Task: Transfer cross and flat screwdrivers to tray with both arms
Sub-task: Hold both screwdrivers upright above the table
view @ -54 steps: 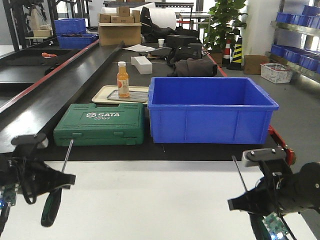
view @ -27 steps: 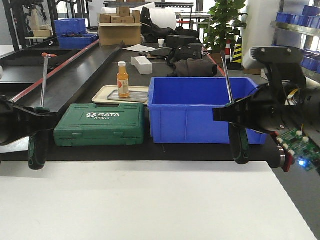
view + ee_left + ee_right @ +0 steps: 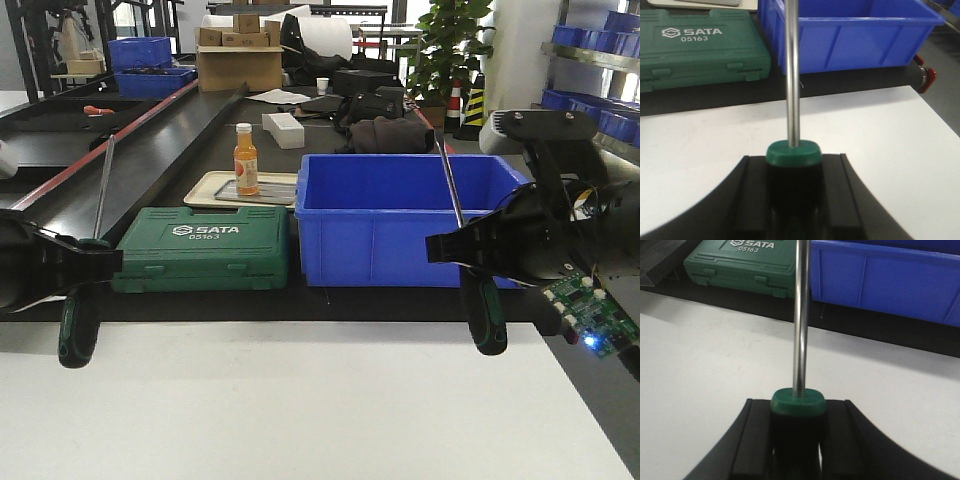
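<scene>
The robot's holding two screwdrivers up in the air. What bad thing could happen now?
1. The left end effector and right end effector each clamp only the top of a handle, so the left screwdriver or right screwdriver might slip and drop onto the white table.
2. The handles hang low in front of the green case and blue bin; going forward without lifting could bump them.

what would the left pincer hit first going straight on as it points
Probably the blue bin, front wall near its left end; its screwdriver shaft lines up with it, but depth is unclear.
</scene>
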Tool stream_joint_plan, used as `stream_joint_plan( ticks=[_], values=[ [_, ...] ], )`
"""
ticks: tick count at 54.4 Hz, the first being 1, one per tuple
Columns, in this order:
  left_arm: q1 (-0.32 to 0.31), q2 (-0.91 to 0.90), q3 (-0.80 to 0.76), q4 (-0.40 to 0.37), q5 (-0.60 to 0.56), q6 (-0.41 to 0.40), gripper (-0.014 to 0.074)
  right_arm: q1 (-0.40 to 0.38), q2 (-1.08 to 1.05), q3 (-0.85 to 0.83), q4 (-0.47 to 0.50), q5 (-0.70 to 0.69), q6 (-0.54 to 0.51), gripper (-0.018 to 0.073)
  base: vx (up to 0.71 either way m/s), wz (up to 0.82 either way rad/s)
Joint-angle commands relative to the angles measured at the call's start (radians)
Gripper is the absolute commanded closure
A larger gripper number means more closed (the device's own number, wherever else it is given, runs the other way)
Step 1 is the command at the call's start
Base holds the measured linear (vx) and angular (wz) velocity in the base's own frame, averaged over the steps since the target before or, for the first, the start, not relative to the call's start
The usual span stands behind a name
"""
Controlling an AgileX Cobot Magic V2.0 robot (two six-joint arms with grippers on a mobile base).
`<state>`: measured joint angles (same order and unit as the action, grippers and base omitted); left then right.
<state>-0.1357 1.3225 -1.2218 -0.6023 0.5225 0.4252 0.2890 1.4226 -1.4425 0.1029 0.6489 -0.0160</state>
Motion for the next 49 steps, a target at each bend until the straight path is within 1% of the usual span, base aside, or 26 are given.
stream_joint_plan(
  ticks=[1, 49],
  values=[
    [-0.005, -0.033, -0.032, -0.032, -0.051, 0.0, 0.0596, -0.001, -0.032, -0.034, 0.009, -0.099, -0.006, 0.0567, 0.0, 0.0],
    [-0.005, -0.032, -0.032, -0.032, -0.054, 0.0, 0.0596, -0.001, -0.032, -0.034, 0.009, -0.1, -0.006, 0.0567, 0.0, 0.0]
  ],
)
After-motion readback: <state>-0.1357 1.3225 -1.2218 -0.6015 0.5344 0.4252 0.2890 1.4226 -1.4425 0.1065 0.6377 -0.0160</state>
